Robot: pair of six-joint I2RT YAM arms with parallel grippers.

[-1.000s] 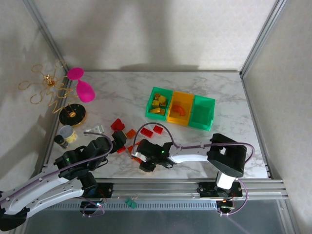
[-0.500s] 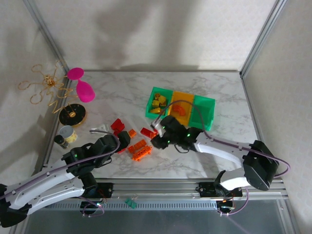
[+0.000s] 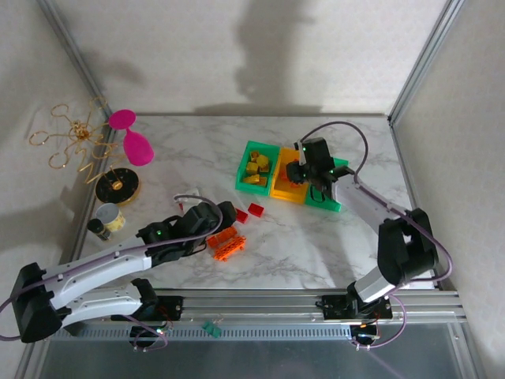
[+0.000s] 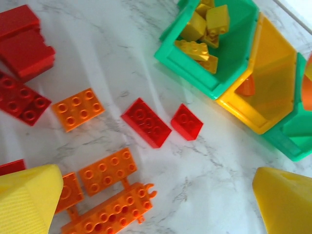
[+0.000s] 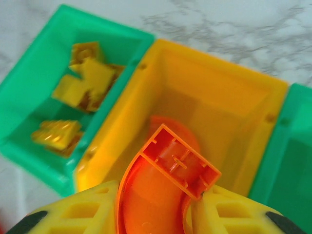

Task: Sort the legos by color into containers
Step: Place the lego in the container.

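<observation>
A white marble table [image 3: 316, 253] carries three containers in a row toward its far side: a left green bin [image 3: 246, 170], a yellow-orange bin [image 3: 282, 192] and a right green bin [image 3: 335, 193]. The right gripper [image 5: 161, 202] hangs over the yellow-orange bin, clamped on an orange arch [image 5: 168, 170]. The left gripper [image 4: 156, 204], spread wide and empty, hovers above loose red and orange legos [image 4: 107, 170] lying near-left of the bins. Yellow bricks [image 4: 202, 29] lie in the left green bin.
</observation>
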